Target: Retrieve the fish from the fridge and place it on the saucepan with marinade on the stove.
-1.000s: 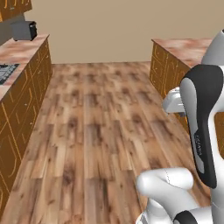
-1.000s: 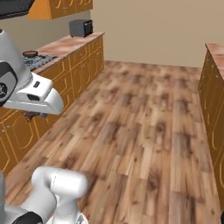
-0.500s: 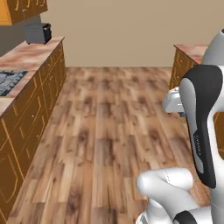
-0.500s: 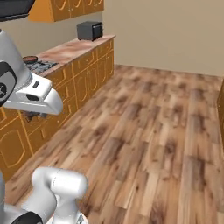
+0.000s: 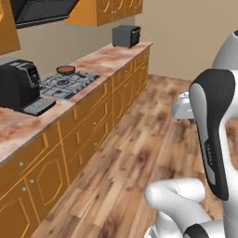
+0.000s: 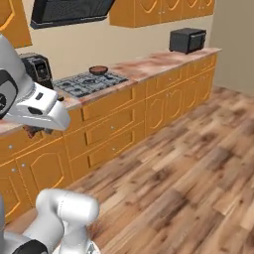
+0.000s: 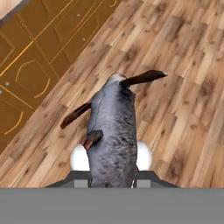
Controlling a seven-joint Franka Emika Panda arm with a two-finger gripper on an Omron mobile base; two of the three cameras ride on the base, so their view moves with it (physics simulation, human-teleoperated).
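Observation:
A dark grey fish (image 7: pixel 111 131) with brown fins fills the middle of the hand view, and my gripper (image 7: pixel 111 168) is shut on its body above the wooden floor. From the right base, the gripper (image 6: pixel 37 132) hangs under the white hand, well short of the counter. The grey stove (image 5: pixel 69 83) (image 6: pixel 89 83) sits in the counter top. At its far corner stands the small dark saucepan with reddish marinade (image 5: pixel 65 70) (image 6: pixel 98 70). The fridge is out of view.
A black coffee machine (image 5: pixel 18 86) (image 6: pixel 35 67) stands on the counter beside the stove. A dark toaster oven (image 5: pixel 125 36) (image 6: pixel 187 39) sits at the counter's far end. A range hood (image 5: pixel 42 9) hangs above. Orange cabinet fronts (image 6: pixel 114 129) border the wooden floor.
The whole picture has shifted: the base has turned toward the left-hand counter, bringing the stove, saucepan and coffee machine closer and into fuller view. The arm's pose looks unchanged.

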